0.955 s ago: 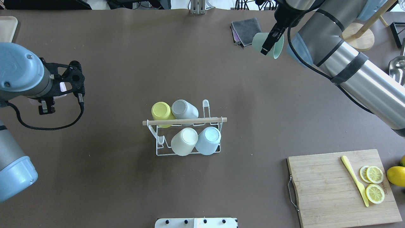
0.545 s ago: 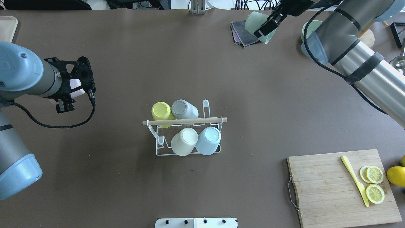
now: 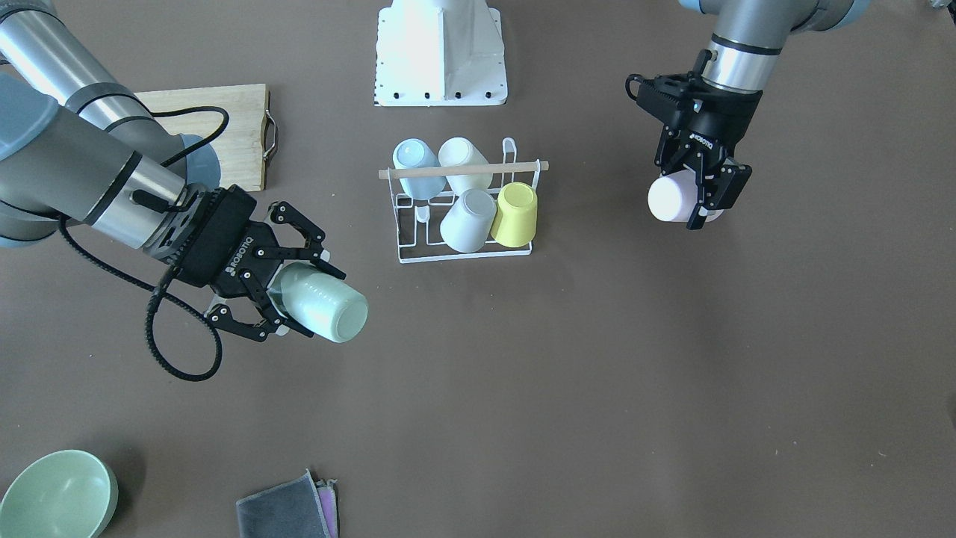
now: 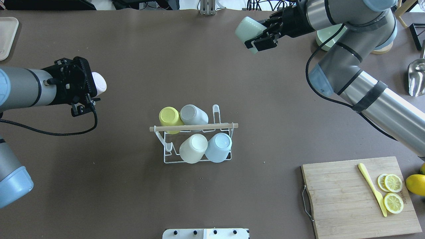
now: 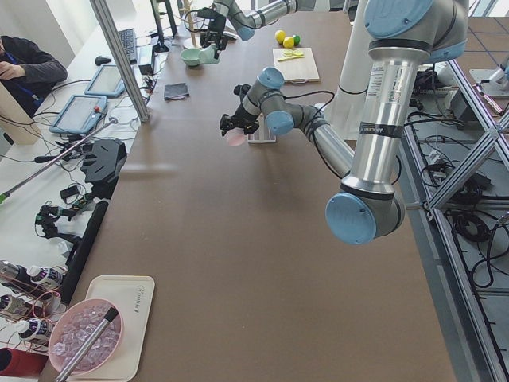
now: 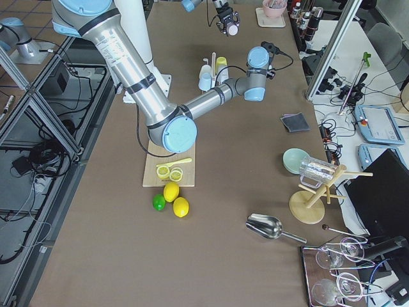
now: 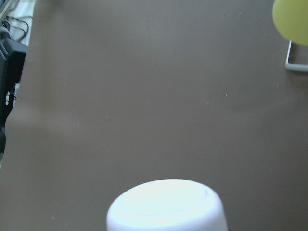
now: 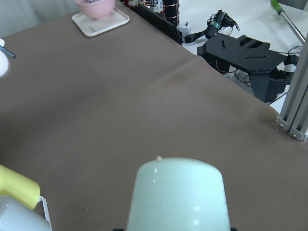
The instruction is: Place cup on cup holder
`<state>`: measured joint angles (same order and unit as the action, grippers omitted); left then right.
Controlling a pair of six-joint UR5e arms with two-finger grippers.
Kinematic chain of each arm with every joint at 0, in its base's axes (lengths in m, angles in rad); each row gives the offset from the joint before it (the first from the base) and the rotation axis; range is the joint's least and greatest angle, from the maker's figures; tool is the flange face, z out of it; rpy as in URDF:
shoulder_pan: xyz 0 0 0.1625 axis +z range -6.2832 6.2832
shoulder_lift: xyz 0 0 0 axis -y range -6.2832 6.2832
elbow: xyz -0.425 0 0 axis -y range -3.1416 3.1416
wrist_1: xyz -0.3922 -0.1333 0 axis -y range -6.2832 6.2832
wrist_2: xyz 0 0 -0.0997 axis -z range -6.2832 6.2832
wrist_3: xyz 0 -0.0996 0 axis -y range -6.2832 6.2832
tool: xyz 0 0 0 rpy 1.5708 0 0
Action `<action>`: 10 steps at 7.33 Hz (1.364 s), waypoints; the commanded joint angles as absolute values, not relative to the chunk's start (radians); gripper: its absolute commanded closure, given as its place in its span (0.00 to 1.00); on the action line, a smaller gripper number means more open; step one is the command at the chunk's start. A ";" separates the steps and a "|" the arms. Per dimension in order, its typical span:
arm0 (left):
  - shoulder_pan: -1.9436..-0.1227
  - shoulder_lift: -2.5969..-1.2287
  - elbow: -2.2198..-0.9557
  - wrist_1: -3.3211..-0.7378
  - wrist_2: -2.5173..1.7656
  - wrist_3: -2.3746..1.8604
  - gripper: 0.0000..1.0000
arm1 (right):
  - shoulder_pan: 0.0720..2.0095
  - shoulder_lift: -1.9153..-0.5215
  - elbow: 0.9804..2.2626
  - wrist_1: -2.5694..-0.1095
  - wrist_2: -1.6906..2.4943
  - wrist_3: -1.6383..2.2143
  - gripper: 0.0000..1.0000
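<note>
The cup holder (image 4: 167, 158), a white wire rack with a wooden rod (image 4: 194, 127), stands mid-table and also shows in the front view (image 3: 407, 239). Several cups hang on it, among them a yellow one (image 4: 168, 116) and a light blue one (image 4: 219, 146). My left gripper (image 4: 91, 87) (image 3: 696, 205) is shut on a pale pink cup (image 4: 100, 83) (image 3: 667, 198) (image 7: 166, 204), held on its side left of the rack. My right gripper (image 4: 260, 33) (image 3: 299, 295) is shut on a pale green cup (image 4: 244, 28) (image 3: 336, 310) (image 8: 178, 197), held on its side beyond the rack.
A wooden cutting board (image 4: 345, 199) with lemon slices and a yellow knife (image 4: 372, 189) lies at the near right, a lemon (image 4: 416, 184) beside it. A green bowl (image 3: 56, 493) and a grey cloth (image 3: 287, 508) lie far right. A metal scoop (image 4: 415, 76) lies at the right edge.
My left gripper has swung right and turned, so the pink cup now points right. My right gripper has moved left with the green cup and turned it on its side.
</note>
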<state>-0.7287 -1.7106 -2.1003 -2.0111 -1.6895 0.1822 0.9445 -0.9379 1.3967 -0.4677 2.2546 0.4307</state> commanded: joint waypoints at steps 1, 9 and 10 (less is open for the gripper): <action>-0.720 -1.681 -2.102 -2.312 -1.770 0.099 0.63 | 0.885 -0.954 1.396 -0.297 2.164 0.515 1.00; -0.462 -1.701 -1.864 -3.296 -1.784 0.024 0.63 | 0.684 -0.971 1.384 -0.039 1.936 0.452 1.00; -0.462 -1.722 -1.830 -3.300 -1.784 0.026 0.63 | 0.675 -0.977 1.385 -0.037 1.936 0.407 1.00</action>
